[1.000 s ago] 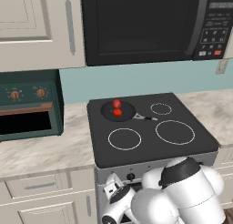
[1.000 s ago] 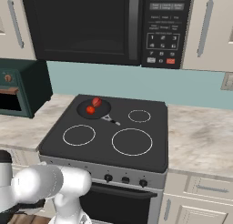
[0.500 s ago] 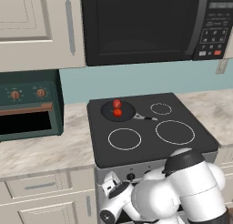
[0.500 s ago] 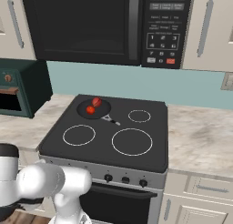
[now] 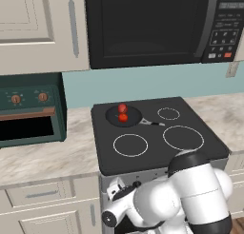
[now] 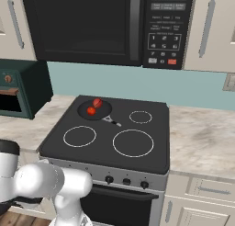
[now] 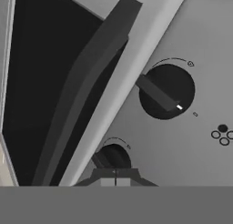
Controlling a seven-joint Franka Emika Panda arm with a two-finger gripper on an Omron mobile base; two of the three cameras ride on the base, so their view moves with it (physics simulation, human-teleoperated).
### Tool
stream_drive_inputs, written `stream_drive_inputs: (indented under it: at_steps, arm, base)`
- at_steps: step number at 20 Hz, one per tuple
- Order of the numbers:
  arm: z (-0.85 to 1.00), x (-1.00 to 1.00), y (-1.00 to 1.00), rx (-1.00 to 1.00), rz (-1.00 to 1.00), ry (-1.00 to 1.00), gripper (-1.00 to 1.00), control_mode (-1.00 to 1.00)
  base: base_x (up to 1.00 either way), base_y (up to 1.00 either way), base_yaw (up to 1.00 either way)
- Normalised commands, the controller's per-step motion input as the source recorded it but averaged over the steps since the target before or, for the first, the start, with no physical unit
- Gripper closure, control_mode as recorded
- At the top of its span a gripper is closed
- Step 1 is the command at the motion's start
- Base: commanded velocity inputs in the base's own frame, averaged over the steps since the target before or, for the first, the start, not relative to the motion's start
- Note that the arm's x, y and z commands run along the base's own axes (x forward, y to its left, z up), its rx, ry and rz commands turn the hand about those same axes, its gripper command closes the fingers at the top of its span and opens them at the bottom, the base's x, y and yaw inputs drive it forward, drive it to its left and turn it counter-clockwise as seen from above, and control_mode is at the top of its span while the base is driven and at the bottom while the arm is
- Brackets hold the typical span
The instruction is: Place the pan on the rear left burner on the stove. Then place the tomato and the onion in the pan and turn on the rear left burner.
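Observation:
The black pan [image 5: 125,115] [image 6: 94,109] sits on the stove [image 5: 157,154] [image 6: 103,154] over the rear left burner, hiding its ring. Two small red round pieces lie in the pan [image 5: 123,107] [image 5: 123,117]. They are the tomato and the onion, and I cannot tell which is which. My arm reaches low in front of the stove, with its white hand [image 5: 116,189] at the silver front panel. In the hand view my gripper [image 7: 115,178] is shut, its tips together just in front of a small black knob [image 7: 112,157]. A second black knob [image 7: 166,92] sits farther along the panel.
The oven door's dark handle bar [image 7: 88,89] runs beside the knobs. Three white burner rings [image 5: 130,145] [image 5: 183,137] [image 5: 168,113] lie bare on the glass. A dark green countertop oven [image 5: 29,112] stands to the left and a black microwave [image 5: 152,26] hangs above.
The arm's elbow has risen a little in front of the stove while the hand stays low at the front panel. The pan and the red pieces have not moved.

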Motion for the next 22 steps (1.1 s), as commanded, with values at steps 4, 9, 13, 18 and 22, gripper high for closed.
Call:
stream_drive_inputs:
  at_steps: [4,9,13,18,22]
  arm:
    - [0.0,0.0,-0.05,0.0,-0.12,0.01,1.0,-1.0]
    - [0.0,0.0,-0.07,0.0,-0.15,0.0,1.0,-1.0]
    - [0.0,0.0,-0.13,-0.01,-0.14,0.0,1.0,-1.0]
    - [0.0,0.0,-0.15,-0.07,-0.12,0.0,1.0,-1.0]
    - [-0.01,0.05,-0.09,-0.14,-0.05,-0.01,1.0,-1.0]
  base:
    - [0.0,0.0,0.0]
    - [0.0,0.0,0.0]
    - [0.0,0.0,0.0]
    - [0.0,0.0,0.0]
    - [0.0,0.0,0.0]
